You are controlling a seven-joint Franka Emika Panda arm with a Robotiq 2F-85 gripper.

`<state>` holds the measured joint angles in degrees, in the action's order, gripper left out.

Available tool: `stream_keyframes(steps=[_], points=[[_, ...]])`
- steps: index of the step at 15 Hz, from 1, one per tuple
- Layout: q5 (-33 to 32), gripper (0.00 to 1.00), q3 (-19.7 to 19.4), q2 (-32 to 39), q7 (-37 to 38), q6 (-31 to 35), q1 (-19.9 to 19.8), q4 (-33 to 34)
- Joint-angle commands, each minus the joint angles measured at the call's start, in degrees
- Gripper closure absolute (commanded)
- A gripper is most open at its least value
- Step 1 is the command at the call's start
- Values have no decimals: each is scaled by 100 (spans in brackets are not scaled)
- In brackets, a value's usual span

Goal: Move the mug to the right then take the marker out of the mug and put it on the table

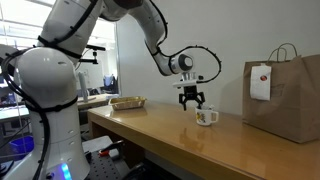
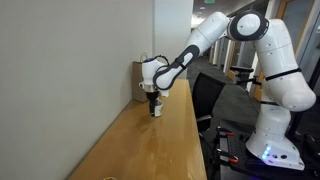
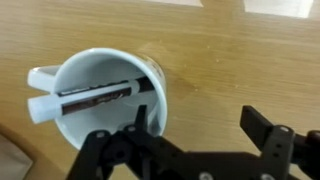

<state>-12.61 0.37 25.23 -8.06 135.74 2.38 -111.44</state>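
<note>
The white mug (image 1: 206, 117) stands upright on the wooden table (image 1: 170, 135); it also shows in an exterior view (image 2: 156, 110) and in the wrist view (image 3: 105, 95). The marker (image 3: 90, 99), dark with a white cap, lies slanted inside the mug. My gripper (image 1: 192, 101) hangs just above the mug in both exterior views (image 2: 152, 98). In the wrist view the gripper (image 3: 205, 128) is open. One finger is over the mug's rim, the other is over bare table beside it. It holds nothing.
A large brown paper bag (image 1: 288, 95) with a white tag stands on the table beyond the mug and also shows at the far end (image 2: 140, 78). A flat tan tray (image 1: 128, 102) lies on the other side. The table's edge (image 2: 197, 140) runs alongside the robot base.
</note>
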Motion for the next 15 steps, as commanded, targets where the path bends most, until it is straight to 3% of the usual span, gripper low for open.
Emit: stream_keyframes(steps=[1, 15], points=[[83, 0, 58, -312, 12, -80, -28, -245], [665, 0, 266, -1060, -133, -750, -62, -484]])
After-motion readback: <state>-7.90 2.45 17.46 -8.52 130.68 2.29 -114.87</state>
